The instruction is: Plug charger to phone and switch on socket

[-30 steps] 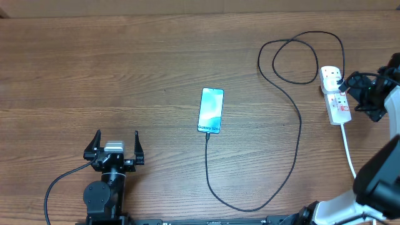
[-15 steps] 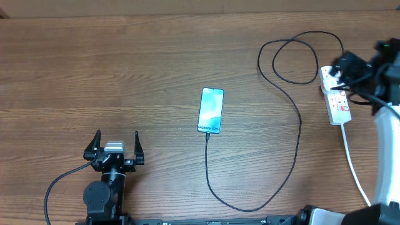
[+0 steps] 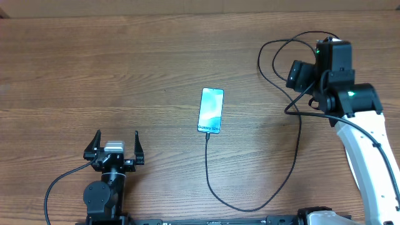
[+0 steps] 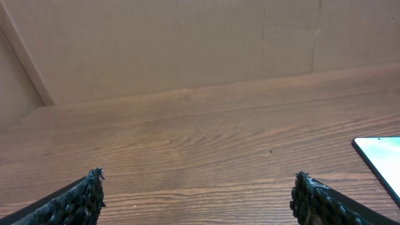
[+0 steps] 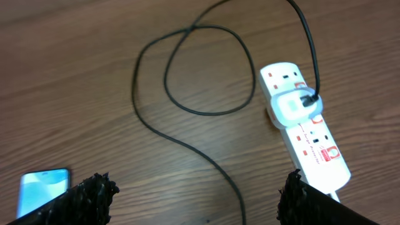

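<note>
The phone (image 3: 211, 110) lies flat mid-table with its blue-teal screen lit. The black charger cable (image 3: 207, 162) meets its near edge, loops round to the right and coils at the far right. The white socket (image 5: 306, 134) shows only in the right wrist view, with a white plug block (image 5: 295, 105) holding the black cable (image 5: 228, 177); in the overhead view my right arm hides it. My right gripper (image 3: 297, 75) (image 5: 197, 200) is open and empty above the cable, left of the socket. My left gripper (image 3: 117, 135) (image 4: 200, 194) is open and empty, near-left of the phone.
The wooden table (image 3: 125, 56) ends at a cardboard wall (image 4: 187, 44) at the back. The phone's corner (image 4: 381, 150) shows at the right of the left wrist view, and the phone (image 5: 40, 187) at the lower left of the right wrist view.
My right arm has swung from the table's right edge beside the socket leftward and farther back, and now covers the socket in the overhead view. The left arm, phone and cable have not moved.
</note>
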You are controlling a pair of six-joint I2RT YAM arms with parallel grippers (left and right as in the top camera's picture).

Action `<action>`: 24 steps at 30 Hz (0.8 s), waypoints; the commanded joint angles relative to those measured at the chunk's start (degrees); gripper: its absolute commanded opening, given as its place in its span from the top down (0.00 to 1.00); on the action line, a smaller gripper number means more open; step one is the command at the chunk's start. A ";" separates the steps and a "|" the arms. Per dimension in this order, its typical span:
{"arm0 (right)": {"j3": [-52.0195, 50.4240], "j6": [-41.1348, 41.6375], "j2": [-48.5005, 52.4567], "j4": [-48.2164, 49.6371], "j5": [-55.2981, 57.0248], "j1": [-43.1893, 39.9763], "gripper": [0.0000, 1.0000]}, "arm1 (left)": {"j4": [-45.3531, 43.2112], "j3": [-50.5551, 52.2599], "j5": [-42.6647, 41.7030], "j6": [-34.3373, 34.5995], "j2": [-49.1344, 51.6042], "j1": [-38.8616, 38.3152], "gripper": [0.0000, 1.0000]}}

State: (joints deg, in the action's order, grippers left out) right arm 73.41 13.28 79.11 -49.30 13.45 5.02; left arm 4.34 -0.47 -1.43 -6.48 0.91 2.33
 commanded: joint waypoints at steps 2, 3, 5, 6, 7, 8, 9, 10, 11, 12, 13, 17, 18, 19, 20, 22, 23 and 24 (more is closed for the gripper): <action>-6.95 -0.02 -1.01 2.16 2.99 -0.22 0.09 | 0.13 0.20 0.37 -1.25 -0.66 -0.37 0.00; -9.16 -0.04 -1.01 3.52 2.99 -0.33 0.07 | 0.11 0.20 0.37 -1.25 -0.66 -0.37 0.00; -13.03 -0.02 -1.11 6.32 2.82 -0.52 0.04 | 0.13 0.20 0.37 -1.25 -0.66 -0.37 0.00; -14.99 0.00 -1.20 7.78 2.34 -0.61 0.02 | 0.13 0.20 0.37 -1.25 -0.66 -0.37 0.01; -17.29 -0.02 -1.31 9.53 1.33 -0.68 0.00 | 0.13 0.20 0.37 -1.25 -0.66 -0.37 0.00; -19.67 -0.02 -1.55 11.28 0.07 -0.68 0.00 | 0.13 0.20 0.35 -1.25 -0.66 -0.37 0.00; -21.49 -0.02 -1.70 12.59 -0.83 -0.66 0.00 | 0.11 0.20 0.37 -1.25 -0.66 -0.37 0.00; -23.71 0.00 -1.99 14.38 -1.90 -0.63 0.00 | 0.13 0.20 0.37 -1.25 -0.66 -0.37 0.00; -26.40 0.00 -2.25 16.74 -3.04 -0.63 0.00 | 0.13 0.20 0.37 -1.25 -0.66 -0.37 0.00; -28.76 0.20 -2.54 18.95 -4.13 -0.63 0.00 | 0.13 0.20 0.37 -1.25 -0.66 -0.37 0.00; -31.15 0.20 -2.82 21.38 -5.38 -0.63 0.00 | 0.13 0.20 0.35 -1.25 -0.66 -0.37 0.00; -40.79 0.15 -5.11 29.88 -9.73 -0.63 0.00 | 0.13 0.20 0.37 -1.25 -0.66 -0.37 0.00; -42.58 0.17 -6.10 29.92 -9.73 -0.63 0.00 | 0.13 0.20 0.37 -1.25 -0.66 -0.37 0.00; -43.80 0.15 -7.06 29.44 -9.73 -0.63 0.00 | 0.13 0.20 0.35 -1.25 -0.66 -0.37 0.00; -44.70 0.15 -8.02 28.92 -9.73 -0.63 0.00 | 0.13 0.20 0.37 -1.25 -0.66 -0.37 0.01; -46.27 0.15 -10.25 28.24 -9.73 -0.63 0.00 | 0.13 0.20 0.35 -1.25 -0.66 -0.37 0.00; -46.80 0.15 -11.06 28.15 -9.70 -0.63 0.00 | 0.13 0.20 0.37 -1.25 -0.66 -0.37 0.00; -47.17 0.15 -11.72 28.06 -9.70 -0.63 0.00 | 0.13 0.20 0.37 -1.25 -0.66 -0.37 0.00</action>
State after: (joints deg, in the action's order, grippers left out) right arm 26.94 13.30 70.22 -21.82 4.73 4.54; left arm 4.34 -0.47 -1.41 -6.63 0.86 2.33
